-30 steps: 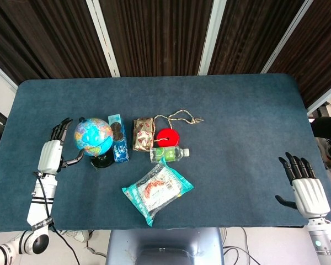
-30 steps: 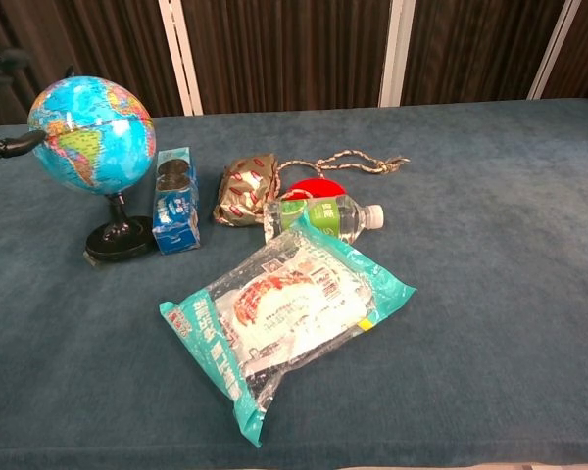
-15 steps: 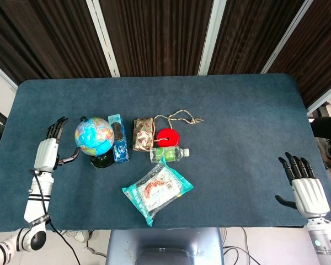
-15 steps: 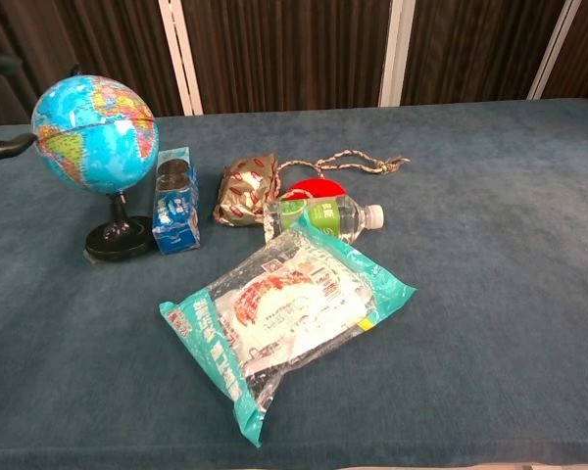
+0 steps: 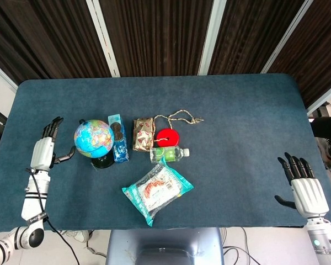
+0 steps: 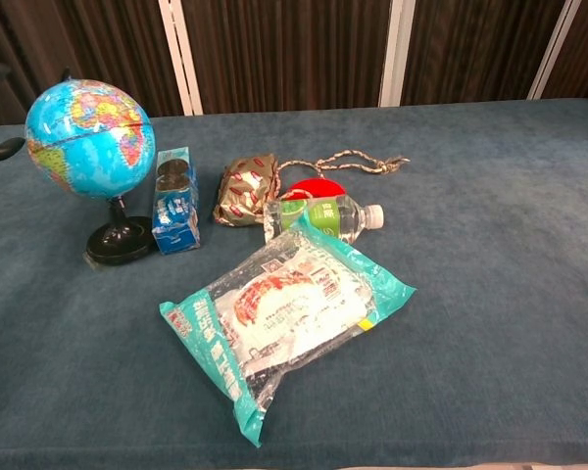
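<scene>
Fingers of your left hand (image 5: 46, 150) are spread wide and hold nothing; it sits at the far left of the table (image 5: 237, 110), just beside the globe (image 5: 93, 138) with a small gap between thumb and ball. That globe stands upright on its black base, and a blue cookie box (image 5: 119, 139) touches its right side. Right of the box you have a brown snack packet (image 5: 143, 133), then a red disc (image 5: 167, 136) with a braided cord (image 5: 180, 116) looping off to the far side. A small water bottle (image 5: 169, 154) lies on its side just near of the disc, its near edge under a corner of a teal food pouch (image 5: 156, 190). Well apart at the near right corner, your right hand (image 5: 304, 186) rests with fingers fanned out, holding nothing.
</scene>
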`<state>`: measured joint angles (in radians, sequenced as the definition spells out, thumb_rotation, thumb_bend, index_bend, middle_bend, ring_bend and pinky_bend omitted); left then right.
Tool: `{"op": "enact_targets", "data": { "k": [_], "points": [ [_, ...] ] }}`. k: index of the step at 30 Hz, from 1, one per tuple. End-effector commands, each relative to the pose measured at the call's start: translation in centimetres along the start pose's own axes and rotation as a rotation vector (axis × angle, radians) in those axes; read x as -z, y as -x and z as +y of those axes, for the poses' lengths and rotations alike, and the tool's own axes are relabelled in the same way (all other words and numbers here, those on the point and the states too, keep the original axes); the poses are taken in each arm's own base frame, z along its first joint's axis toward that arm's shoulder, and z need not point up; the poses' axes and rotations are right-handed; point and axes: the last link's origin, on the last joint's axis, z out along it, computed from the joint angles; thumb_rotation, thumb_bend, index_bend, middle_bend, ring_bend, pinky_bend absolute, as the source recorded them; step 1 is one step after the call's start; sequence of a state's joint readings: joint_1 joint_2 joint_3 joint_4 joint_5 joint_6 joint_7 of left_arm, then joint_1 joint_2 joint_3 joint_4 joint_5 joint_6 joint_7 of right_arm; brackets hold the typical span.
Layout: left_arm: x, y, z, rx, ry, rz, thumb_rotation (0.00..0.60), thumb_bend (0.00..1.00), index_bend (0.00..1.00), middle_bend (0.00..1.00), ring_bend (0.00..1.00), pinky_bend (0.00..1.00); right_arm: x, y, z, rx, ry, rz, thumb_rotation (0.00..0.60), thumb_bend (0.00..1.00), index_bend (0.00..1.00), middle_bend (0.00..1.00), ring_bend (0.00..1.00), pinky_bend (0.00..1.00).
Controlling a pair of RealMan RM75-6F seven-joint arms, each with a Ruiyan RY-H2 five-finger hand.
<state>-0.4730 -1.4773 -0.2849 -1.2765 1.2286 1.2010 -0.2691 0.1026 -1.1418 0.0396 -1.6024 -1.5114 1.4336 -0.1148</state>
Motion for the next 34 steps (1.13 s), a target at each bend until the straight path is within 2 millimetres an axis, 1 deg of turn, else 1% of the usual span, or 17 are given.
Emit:
{"op": "enact_targets", "data": {
  "k": [1,4,6,10,13,15,16,17,18,20,22,26,34],
  "points": [
    [0.3,-0.4,-0.6,-0.03,-0.012,-0.003,0.583,0.33,0.0,0.0,0.0,0.05,0.0,-0.1,0.0,-0.002,0.0,0.001,0.6,0.15,0.0,0.0,0.0,0.0],
    [1.0,-1.5,-1.6,-0.079,-0.023,-0.006,0.579,0.33,0.0,0.0,0.0,0.05,0.0,-0.2,0.1,-0.004,0.002,0.005,0.6,0.15,0.0,0.0,0.0,0.0],
    [1.9,-2.6,-2.1,-0.112,-0.023,-0.004,0.575,0.33,0.0,0.0,0.0,0.05,0.0,-0.2,0.2,-0.003,0.003,0.006,0.6,0.15,0.0,0.0,0.0,0.0],
    [4.5,-4.9,-2.7,-0.176,-0.008,0.0,0.599,0.33,0.0,0.0,0.0,0.05,0.0,0.0,0.0,-0.001,0.0,0.001,0.6,0.15,0.0,0.0,0.0,0.0],
    [7.0,-6.5,-2.8,-0.23,0.005,-0.014,0.6,0.33,0.0,0.0,0.0,0.05,0.0,0.0,-0.1,0.0,-0.003,0.001,0.6,0.15,0.0,0.0,0.0,0.0],
    [9.1,-7.5,-2.9,-0.271,0.008,-0.022,0.6,0.34,0.0,0.0,0.0,0.05,-0.1,0.0,-0.2,0.001,-0.005,0.0,0.6,0.15,0.0,0.0,0.0,0.0],
    [10.3,-7.8,-3.0,-0.29,0.008,-0.026,0.6,0.35,0.0,0.0,0.0,0.05,-0.1,0.1,-0.2,0.0,-0.005,-0.001,0.6,0.15,0.0,0.0,0.0,0.0],
    [12.3,-8.0,-3.0,-0.323,0.001,-0.036,0.6,0.35,0.0,0.0,0.0,0.05,-0.1,0.1,-0.3,-0.002,-0.006,-0.001,0.6,0.15,0.0,0.0,0.0,0.0],
    [13.5,-8.1,-3.1,-0.341,-0.01,-0.044,0.6,0.36,0.0,0.0,0.0,0.05,-0.2,0.1,-0.3,-0.003,-0.006,0.0,0.6,0.15,0.0,0.0,0.0,0.0],
    [15.7,-8.1,-3.2,-0.354,-0.024,-0.052,0.6,0.36,0.0,0.0,0.0,0.04,-0.3,0.1,-0.5,-0.004,-0.008,0.0,0.6,0.15,0.0,0.0,0.0,0.0],
    [17.1,-8.2,-3.3,-0.385,-0.036,-0.052,0.6,0.36,0.0,0.0,0.0,0.03,-0.4,0.2,-0.7,-0.008,-0.015,-0.002,0.6,0.15,0.0,0.0,0.0,0.0],
    [17.6,-8.6,-2.5,-0.425,0.022,0.004,0.6,0.36,0.0,0.0,0.0,0.03,-0.4,0.2,-1.0,-0.013,-0.031,-0.006,0.6,0.15,0.0,0.0,0.0,0.0],
    [17.1,-7.9,-3.0,-0.466,0.004,-0.014,0.6,0.36,0.0,0.0,0.0,0.03,-0.2,0.0,-0.7,-0.013,-0.029,-0.001,0.6,0.15,0.0,0.0,0.0,0.0]
  ]
}}
